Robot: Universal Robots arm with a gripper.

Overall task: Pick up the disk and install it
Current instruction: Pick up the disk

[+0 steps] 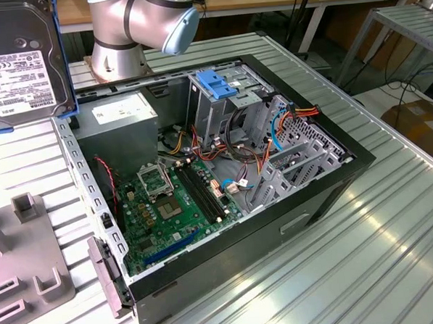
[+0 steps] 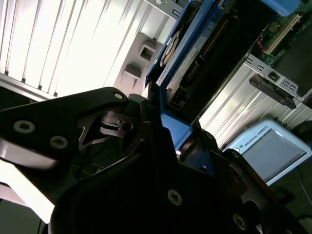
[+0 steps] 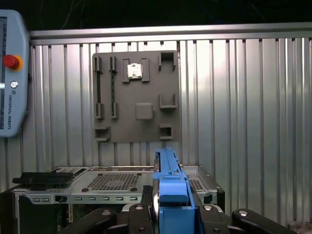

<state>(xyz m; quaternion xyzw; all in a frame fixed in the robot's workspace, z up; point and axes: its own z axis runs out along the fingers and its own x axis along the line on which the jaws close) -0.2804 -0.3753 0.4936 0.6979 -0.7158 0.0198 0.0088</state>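
One disk [image 1: 19, 63], dark with a white barcode label and blue frame, hangs at ten o'clock from the one open computer case [image 1: 306, 215] in the exterior view, pinched edge-on between the jaws of the single gripper [image 3: 171, 210].

1. Off the computer case [image 1: 306, 215]'s far corner, the disk [image 1: 21, 67] is cut by the picture's edge.
2. The arm [image 1: 133, 25] behind the case loses its upper part likewise.
3. The disk's lower end is in plain view.
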